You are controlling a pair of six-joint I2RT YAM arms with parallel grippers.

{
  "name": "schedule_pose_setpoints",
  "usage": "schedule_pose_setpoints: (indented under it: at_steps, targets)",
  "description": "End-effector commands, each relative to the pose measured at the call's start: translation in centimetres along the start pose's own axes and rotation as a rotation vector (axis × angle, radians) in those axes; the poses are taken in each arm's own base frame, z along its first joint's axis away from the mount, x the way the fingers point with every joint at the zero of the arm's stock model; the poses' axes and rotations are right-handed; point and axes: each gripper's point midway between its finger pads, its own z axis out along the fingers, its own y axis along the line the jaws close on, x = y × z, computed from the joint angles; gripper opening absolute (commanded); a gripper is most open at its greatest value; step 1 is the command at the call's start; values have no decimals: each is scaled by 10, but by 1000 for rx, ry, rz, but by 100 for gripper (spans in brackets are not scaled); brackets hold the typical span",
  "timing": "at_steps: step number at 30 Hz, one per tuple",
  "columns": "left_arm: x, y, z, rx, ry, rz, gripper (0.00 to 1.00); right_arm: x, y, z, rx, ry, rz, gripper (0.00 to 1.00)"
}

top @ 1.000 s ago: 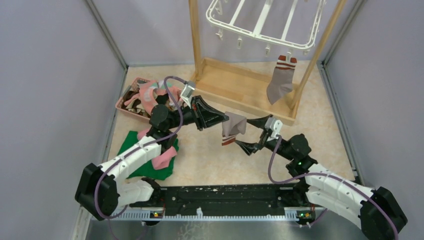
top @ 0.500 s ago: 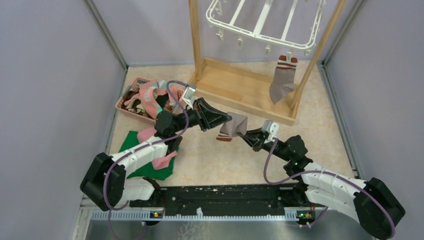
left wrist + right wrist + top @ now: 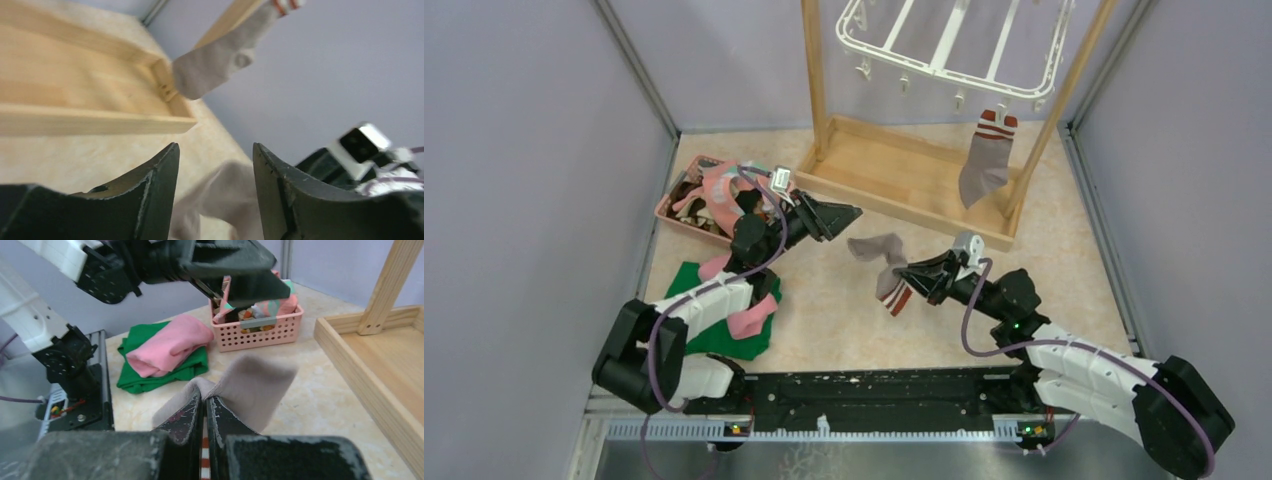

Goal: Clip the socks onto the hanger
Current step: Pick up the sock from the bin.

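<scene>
Right fingers (image 3: pixel 184 416), arm outstretched, pinch grey sock (image 3: pixel 255 385); left fingers (image 3: pixel 150 192) parted.

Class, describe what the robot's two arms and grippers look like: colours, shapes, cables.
The left arm and right arm have white ribbed shells, black joints and a looping purple cable. The left gripper and right gripper have black, wedge-shaped, scuffed jaws and a small silver camera block.

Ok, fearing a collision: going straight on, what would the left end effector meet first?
The left end effector would probably meet the grey sock the right end effector holds; depth unclear, maybe the wooden stand instead.
</scene>
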Motion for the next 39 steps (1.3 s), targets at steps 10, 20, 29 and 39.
schedule_pose_setpoints:
  at_steps: [10,20,29,39]
  targets:
    - [50,9,-74,260,126,-33,74,-58,9,15,-9,-169,199,0]
    - [57,-31,-92,333,106,36,78,-61,-3,8,68,-188,166,0]
    - [80,-55,-68,399,119,189,76,-60,0,9,53,-179,171,0]
    - [88,-43,-42,327,172,127,53,-58,1,11,40,-174,181,0]
